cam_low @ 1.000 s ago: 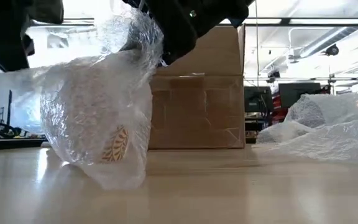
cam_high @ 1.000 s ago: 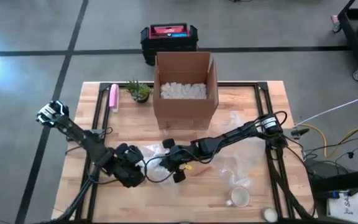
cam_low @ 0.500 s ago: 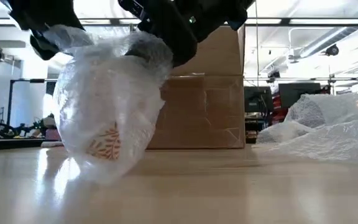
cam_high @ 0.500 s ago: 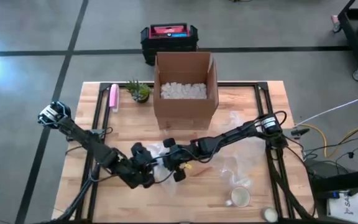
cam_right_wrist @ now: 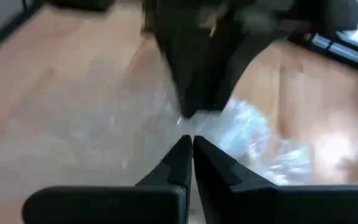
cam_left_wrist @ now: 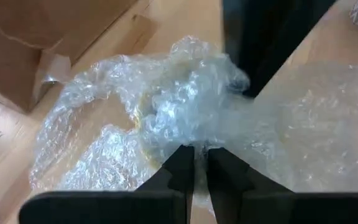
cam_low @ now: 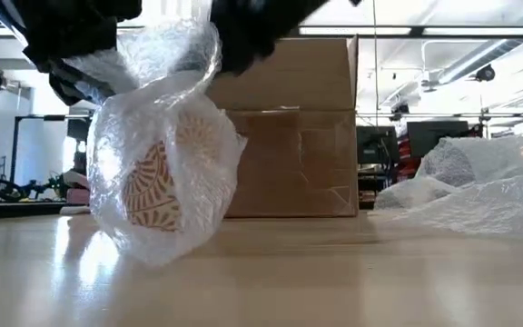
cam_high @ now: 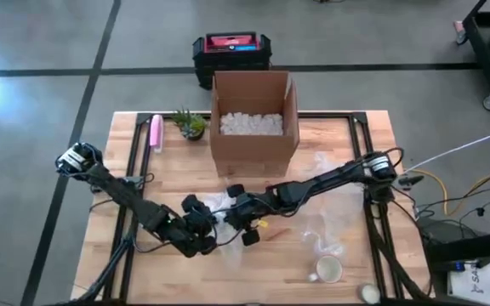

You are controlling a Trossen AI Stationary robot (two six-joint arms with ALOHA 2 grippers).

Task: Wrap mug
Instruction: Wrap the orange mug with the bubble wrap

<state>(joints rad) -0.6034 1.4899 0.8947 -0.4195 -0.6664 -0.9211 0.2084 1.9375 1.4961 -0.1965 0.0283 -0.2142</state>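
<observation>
Left edge of the table (cam_high: 373,161): a pink object (cam_high: 155,133) lies beside a small potted plant (cam_high: 190,124), both well apart from the work. The left arm reaches in diagonally from the left edge toward the table's centre. The left gripper (cam_high: 201,231) sits just left of centre; in the left wrist view its fingers (cam_left_wrist: 182,167) stand nearly together, pinched on a gathered fold of bubble wrap (cam_left_wrist: 185,109).

Centre: the mug (cam_low: 157,177), patterned in orange leaves, is enclosed in the bubble wrap bundle (cam_low: 162,163), in front of the cardboard box (cam_high: 253,119). In the low view the bundle hangs from the grippers above, its lower end at or just above the tabletop; contact cannot be told. The mug's long axis appears tilted off vertical, leaning toward the picture's right at the top, though which end is the rim cannot be told through the wrap. The box is open-topped and holds white packing fill (cam_high: 250,124).

Right of centre: the right gripper (cam_high: 243,223) meets the bundle from the opposite side, just beside the left gripper. In the right wrist view its fingers (cam_right_wrist: 180,163) are nearly closed on the wrap's gathered top.

Right side: loose sheets of bubble wrap (cam_high: 321,225) lie on the table, and a second mug (cam_high: 327,270) stands near the front edge, well apart from the bundle.
</observation>
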